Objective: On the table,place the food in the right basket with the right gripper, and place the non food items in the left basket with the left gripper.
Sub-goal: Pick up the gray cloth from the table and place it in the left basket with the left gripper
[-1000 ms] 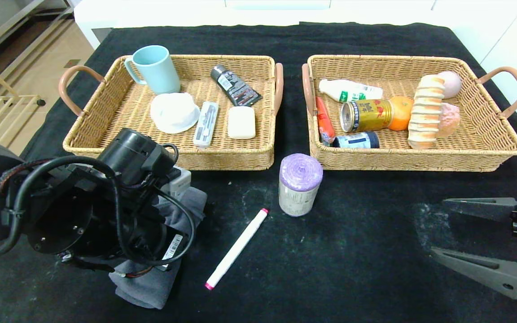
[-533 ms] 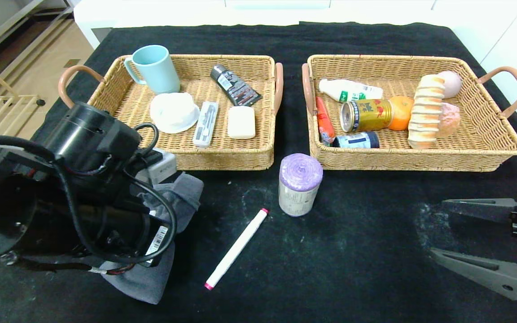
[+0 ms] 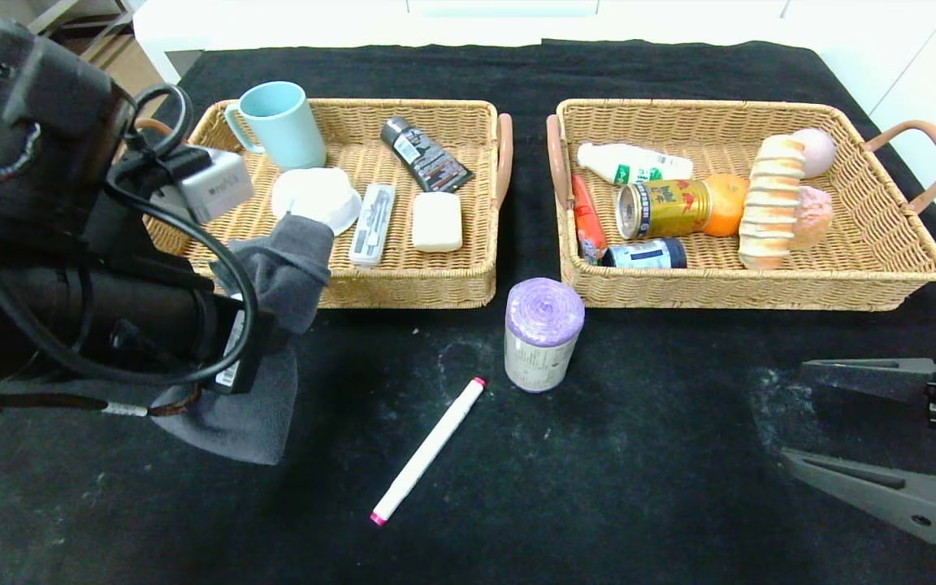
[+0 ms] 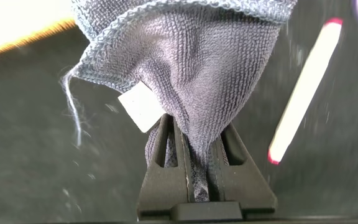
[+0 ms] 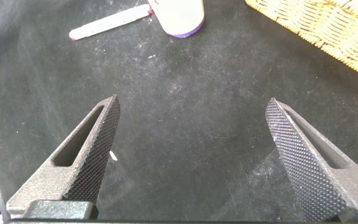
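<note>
Lifted off the black cloth since a second ago, the grey towel [image 3: 273,325] now hangs in the air from the left gripper [image 4: 194,155], whose fingers are clamped tight on a fold of it; the white tag [image 4: 140,107] dangles beside the pinch. In the head view the left arm's bulk hides the gripper itself, the towel's pinched part and the near-left corner and left handle of the left basket [image 3: 403,288]. The towel's top reaches over that basket's front rim, its lower corner trails above the table [image 3: 639,455].

At the near right edge the right gripper [image 3: 866,439] hovers low over the cloth, partly cut off by the frame, its two fingers spread wide with nothing between them.

One white marker [image 3: 427,451] with pink ends lies slanted on the open cloth in the middle; one purple-topped roll [image 3: 543,333] stands upright just in front of the gap between the two baskets. Bare cloth lies between the marker and the right gripper.

Farther back, the left basket holds five things: a blue mug, a white dish, a white case, a pale block and a dark tube. The right basket [image 3: 760,288] holds the striped bread roll [image 3: 770,203], the gold can [image 3: 663,209], the orange sausage [image 3: 588,215] against its left wall, plus a white bottle, a dark can, an orange and two pinkish rounds half hidden behind the bread.
</note>
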Robot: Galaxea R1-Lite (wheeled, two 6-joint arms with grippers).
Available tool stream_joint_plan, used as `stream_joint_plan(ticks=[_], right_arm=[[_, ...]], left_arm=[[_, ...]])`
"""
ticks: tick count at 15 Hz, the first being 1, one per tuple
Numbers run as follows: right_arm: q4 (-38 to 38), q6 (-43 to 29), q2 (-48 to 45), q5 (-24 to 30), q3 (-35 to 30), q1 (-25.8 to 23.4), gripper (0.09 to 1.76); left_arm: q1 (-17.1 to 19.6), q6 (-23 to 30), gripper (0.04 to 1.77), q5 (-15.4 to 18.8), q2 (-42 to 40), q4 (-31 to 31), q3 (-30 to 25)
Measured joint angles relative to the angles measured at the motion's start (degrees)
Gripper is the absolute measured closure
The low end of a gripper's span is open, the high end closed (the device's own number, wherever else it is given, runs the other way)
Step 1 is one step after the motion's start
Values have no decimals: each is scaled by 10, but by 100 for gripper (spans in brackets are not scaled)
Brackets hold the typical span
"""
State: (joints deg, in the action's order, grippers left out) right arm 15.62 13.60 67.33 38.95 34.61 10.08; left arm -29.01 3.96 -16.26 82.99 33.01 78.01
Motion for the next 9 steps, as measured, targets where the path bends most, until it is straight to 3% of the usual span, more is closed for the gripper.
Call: stream_joint_plan(ticks=[9], right_arm=[[0,0,-2,0,1,-1,14]], left_arm=[[46,10,157,-4,89,-33,202]])
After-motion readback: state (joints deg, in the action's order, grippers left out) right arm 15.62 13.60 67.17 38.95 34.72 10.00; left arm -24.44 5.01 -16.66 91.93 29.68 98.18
